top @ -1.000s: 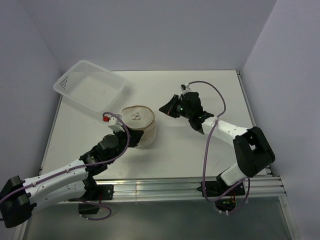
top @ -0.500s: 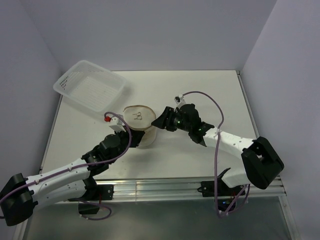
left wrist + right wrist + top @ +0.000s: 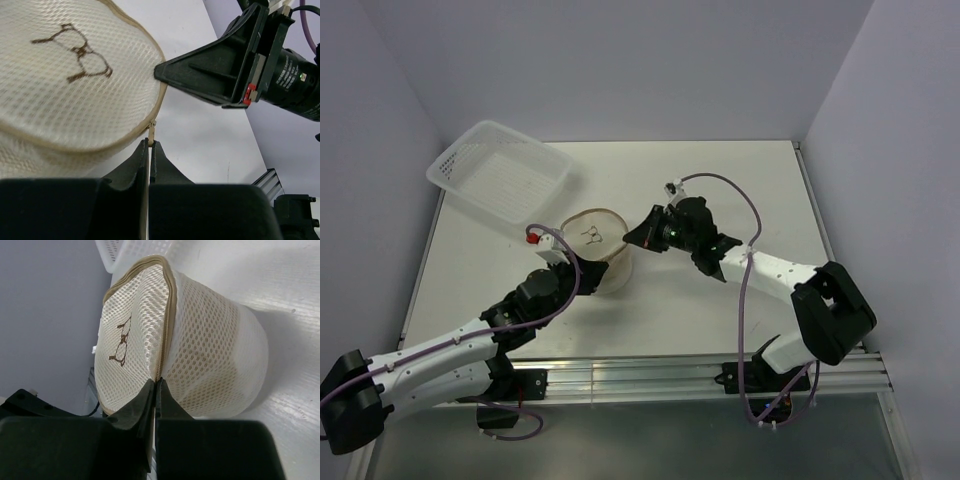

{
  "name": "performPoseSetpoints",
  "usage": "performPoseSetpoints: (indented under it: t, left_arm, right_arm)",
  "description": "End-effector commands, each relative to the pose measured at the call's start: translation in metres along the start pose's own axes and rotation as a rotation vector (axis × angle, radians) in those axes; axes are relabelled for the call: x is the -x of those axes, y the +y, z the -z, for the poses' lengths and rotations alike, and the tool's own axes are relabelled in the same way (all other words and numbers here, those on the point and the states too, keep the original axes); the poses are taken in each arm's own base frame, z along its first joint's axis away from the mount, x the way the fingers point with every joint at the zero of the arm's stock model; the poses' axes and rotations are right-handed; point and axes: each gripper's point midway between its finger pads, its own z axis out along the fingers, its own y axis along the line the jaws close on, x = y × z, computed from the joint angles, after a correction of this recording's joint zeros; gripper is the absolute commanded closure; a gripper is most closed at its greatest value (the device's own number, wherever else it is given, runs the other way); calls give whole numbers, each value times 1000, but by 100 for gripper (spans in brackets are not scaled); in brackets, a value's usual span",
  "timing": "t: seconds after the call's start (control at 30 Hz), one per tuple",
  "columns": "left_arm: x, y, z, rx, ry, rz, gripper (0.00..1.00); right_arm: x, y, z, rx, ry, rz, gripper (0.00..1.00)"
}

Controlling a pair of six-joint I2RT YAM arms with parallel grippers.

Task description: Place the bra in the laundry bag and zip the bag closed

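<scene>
Cream honeycomb-mesh laundry bag, tan rim, brown spectacles mark, black fingers

White perforated basket at table's far-left corner, overhanging edge.

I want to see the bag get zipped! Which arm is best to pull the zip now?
Left. The left gripper pinches the small tan zip tab on the round white mesh laundry bag; the right gripper seems only to pinch its tan rim.
</scene>
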Motion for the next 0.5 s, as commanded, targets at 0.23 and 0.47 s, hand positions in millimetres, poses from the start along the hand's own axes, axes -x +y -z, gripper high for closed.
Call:
performPoseSetpoints:
  t: [0.23,0.47]
  left_arm:
    - [15,19,15,82,-45,-64,100]
    - [23,12,15,68,-67,-67,100]
  right_arm:
    - [101,-21,-3,-25,-156,133,100]
    - [115,-19,-28,-48,-85,181,86]
